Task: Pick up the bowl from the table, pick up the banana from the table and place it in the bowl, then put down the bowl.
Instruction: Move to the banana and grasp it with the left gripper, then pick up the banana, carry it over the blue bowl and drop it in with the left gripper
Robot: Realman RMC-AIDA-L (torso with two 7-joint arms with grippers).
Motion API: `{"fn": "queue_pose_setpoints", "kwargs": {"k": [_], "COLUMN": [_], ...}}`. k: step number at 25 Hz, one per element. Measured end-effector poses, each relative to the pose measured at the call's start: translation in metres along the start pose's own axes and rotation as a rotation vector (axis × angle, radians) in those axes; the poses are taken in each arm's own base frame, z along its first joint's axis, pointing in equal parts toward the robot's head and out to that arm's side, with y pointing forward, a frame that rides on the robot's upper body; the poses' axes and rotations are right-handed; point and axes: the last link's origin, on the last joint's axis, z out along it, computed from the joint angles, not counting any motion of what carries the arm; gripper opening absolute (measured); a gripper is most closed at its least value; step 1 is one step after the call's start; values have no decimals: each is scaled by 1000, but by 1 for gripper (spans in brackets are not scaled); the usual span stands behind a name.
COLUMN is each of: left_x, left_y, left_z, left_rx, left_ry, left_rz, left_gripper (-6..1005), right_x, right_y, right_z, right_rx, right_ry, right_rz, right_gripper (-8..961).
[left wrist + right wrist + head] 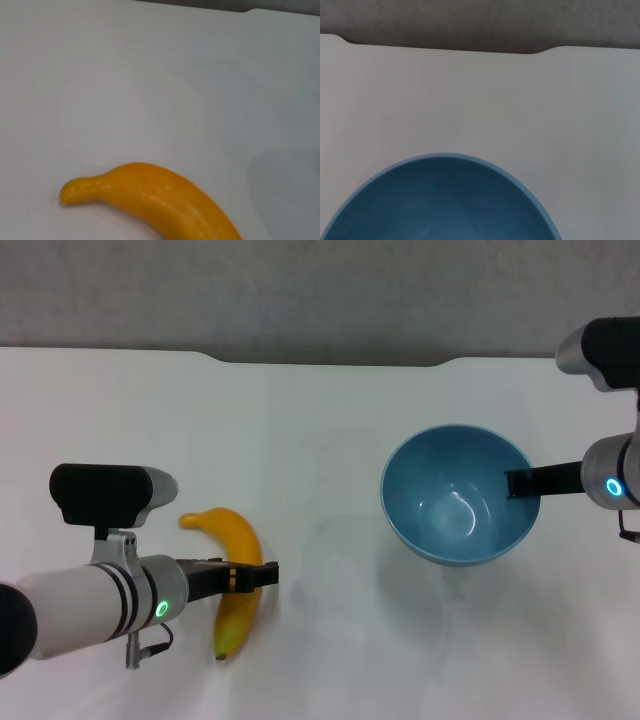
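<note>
My left gripper [252, 577] is right on the banana [238, 575], fingers reaching in from the table's left side across the fruit's middle. The banana's long axis runs roughly from the far side toward the near edge, stem end [190, 521] curling off to the left at the far end, dark tip [220, 655] pointing at the near edge. So my fingers cross it square-on, which is how I want it. They are open around the banana's waist, one dark fingertip showing on its right flank; it's still lying on the table [320, 440]. My left wrist view shows only the stem half of the banana lying over white tabletop, none of my own fingers.

Over on the right half of the table, my right gripper [515, 484] has the bowl [455, 495] pinched at its right-hand rim, one dark finger reaching inside the wall. The shadow underneath suggests the bowl is held a little above the table, mouth up and empty.

The thing that matters now: the bowl lies well to the right of the banana, with bare tabletop between. My left arm is the one that will carry across, rightward and slightly toward the far edge.
</note>
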Motion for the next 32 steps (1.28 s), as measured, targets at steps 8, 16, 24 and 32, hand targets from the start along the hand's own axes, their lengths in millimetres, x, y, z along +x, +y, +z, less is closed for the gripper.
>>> {"fn": "queue_pose_setpoints", "kwargs": {"k": [8, 16, 24, 32], "left_x": [-1, -1, 0, 10], "left_y": [0, -2, -1, -2], "left_z": [4, 5, 5, -3], "left_rx": [7, 12, 8, 1], "left_ry": [-14, -22, -25, 25], "left_rz": [10, 15, 22, 33], "left_gripper": [886, 879, 739, 516], "right_x": [-1, 0, 1, 5], "right_y": [1, 2, 2, -2], "right_z": [-1, -1, -1, -1], "right_rx": [-2, -5, -5, 7], "right_ry": [-11, -14, -13, -6], "right_rz": [-2, -7, -8, -5], "right_gripper": [32, 33, 33, 32]}}
